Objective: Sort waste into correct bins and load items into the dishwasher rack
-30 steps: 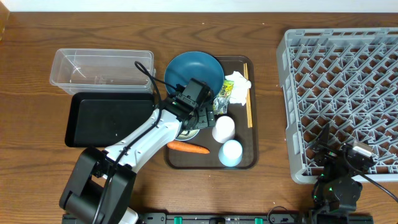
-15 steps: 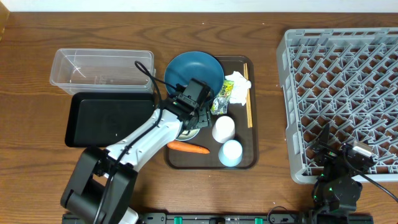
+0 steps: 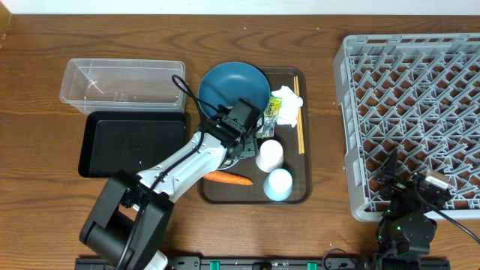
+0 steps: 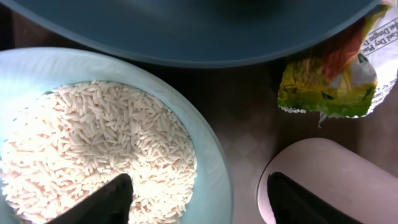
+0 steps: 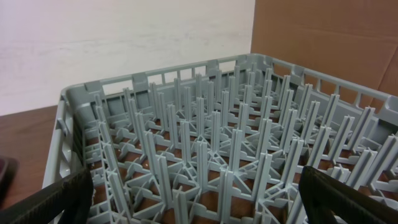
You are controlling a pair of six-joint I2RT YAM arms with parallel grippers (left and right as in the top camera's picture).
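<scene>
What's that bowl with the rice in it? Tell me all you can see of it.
The bowl is round, light blue inside, smooth and glossy. It sits upright on the brown tray, holding a heap of loose white rice, beside the dark-blue plate and a pale cup. The left gripper straddles its rim, one finger over the rice.

Dark brown wood-grain table point(image 3: 37, 195), plain white wall point(image 5: 124, 43) behind it, brown board point(image 5: 323, 31) beside the wall
</scene>
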